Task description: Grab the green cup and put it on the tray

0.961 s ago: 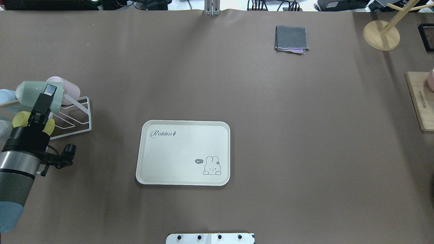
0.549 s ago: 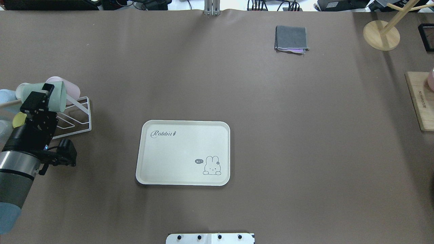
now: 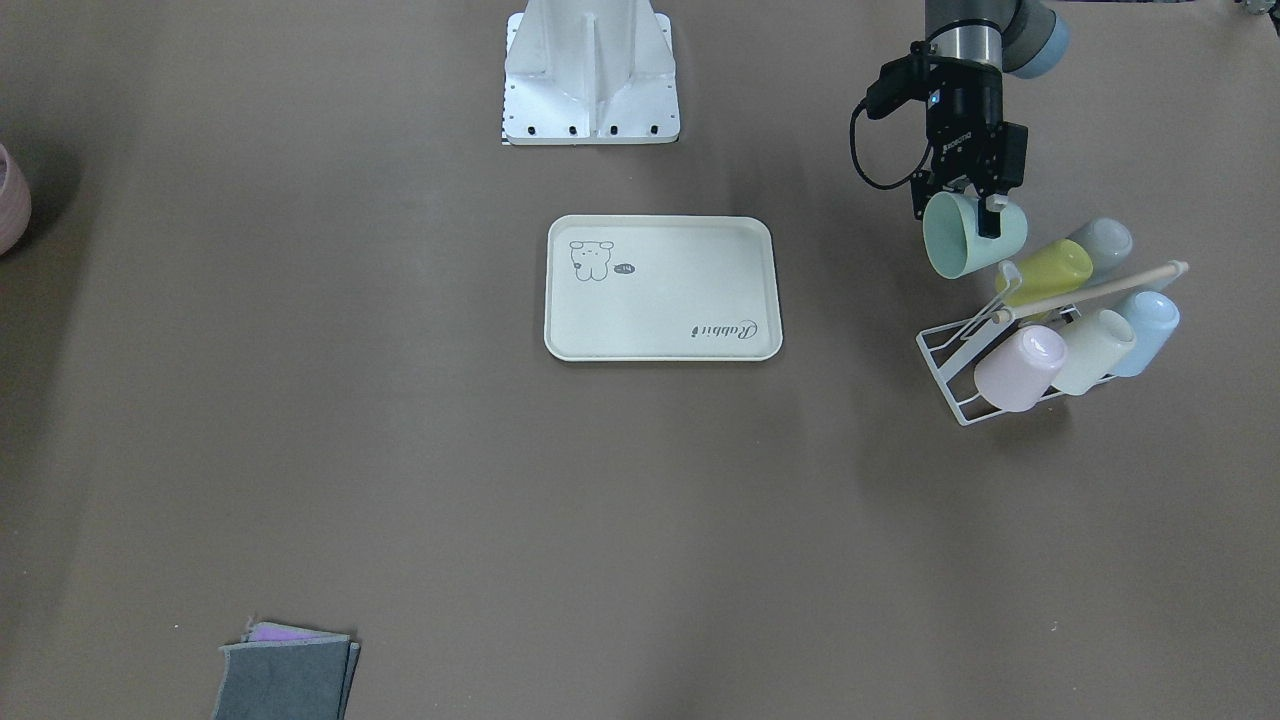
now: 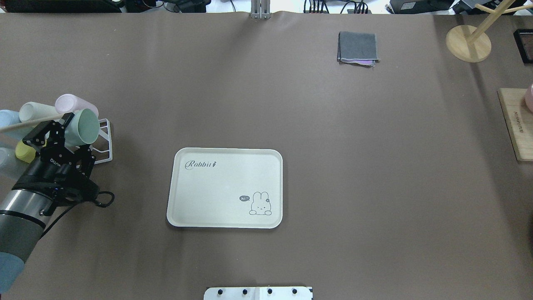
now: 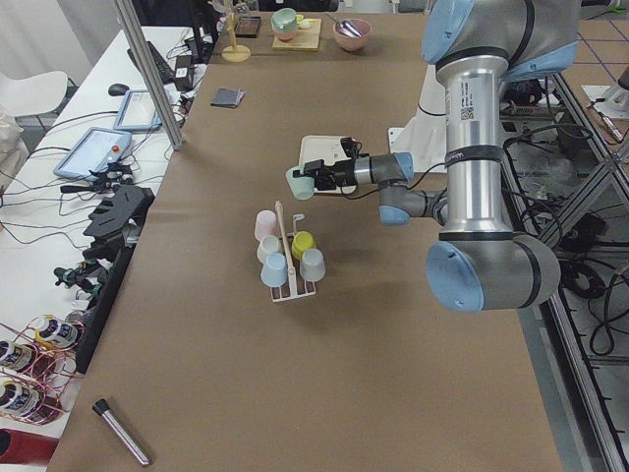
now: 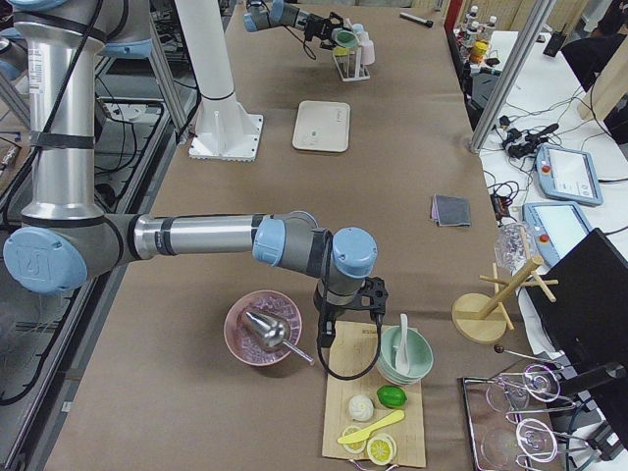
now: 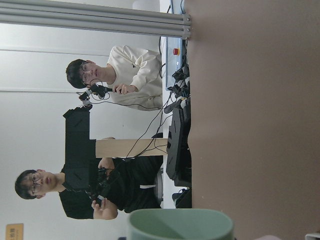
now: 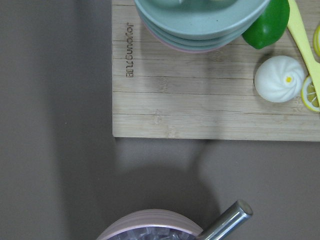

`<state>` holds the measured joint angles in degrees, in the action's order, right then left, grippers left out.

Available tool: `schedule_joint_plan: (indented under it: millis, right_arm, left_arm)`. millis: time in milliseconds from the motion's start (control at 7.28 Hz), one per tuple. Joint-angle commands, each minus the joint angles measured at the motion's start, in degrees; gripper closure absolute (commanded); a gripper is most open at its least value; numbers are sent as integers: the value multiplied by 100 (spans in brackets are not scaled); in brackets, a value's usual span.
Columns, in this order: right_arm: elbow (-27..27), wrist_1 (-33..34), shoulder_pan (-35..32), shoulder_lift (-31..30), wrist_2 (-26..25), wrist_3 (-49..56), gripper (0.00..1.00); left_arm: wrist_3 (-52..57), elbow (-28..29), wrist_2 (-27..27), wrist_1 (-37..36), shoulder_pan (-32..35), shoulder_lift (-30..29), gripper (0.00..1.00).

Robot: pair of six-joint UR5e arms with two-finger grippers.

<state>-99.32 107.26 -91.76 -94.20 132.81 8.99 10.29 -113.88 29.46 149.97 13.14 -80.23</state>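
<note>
**Step in hand:** carry; the grip is made, the placing not yet done

**Far left:** white wire drying rack (image 4: 103, 143) holding pastel plastic tumblers (image 3: 1090, 350). Just beside it, in the air, is the small pale mint-green plastic cup (image 4: 86, 125), lying sideways with its mouth toward the centre. The left gripper (image 4: 68, 125) is clamped across it.

**Centre:** flat cream rectangular tray (image 4: 220, 187) with raised rim and "Rabbit" print, nothing on it, well apart from the cup.

**Next move, as judged:** travel rightward over the tray, turn the cup upright, lower it, let go.

**Right of centre:** folded grey cloth (image 4: 358, 46); round-footed wooden stand (image 4: 468, 43); bamboo board (image 4: 516, 125) at the edge.

**Far right:** right gripper (image 6: 339, 324) hangs over the board's edge beside a ribbed pink bowl (image 6: 263, 329). Whether its jaws are apart or together cannot be told.

**Surface:** smooth matte brown table covering (image 4: 374, 166).

**Room:** two seated operators (image 7: 125, 75) beyond the far edge; side benches with tablets and cables
</note>
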Motion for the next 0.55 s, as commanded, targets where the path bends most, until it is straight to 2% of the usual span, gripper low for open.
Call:
schedule_joint_plan:
  millis: [0, 137, 412]
  right_arm:
    - [0, -4, -9, -1, 0, -2, 0]
    - [-9, -4, -9, -1, 0, -2, 0]
    - [-9, -4, -26, 7, 0, -2, 0]
  left_arm:
    - [-1287, 49, 16, 23, -223, -98, 47]
    - [-1754, 93, 16, 24, -328, -238, 47]
    - [-2379, 600, 16, 24, -338, -1034, 47]
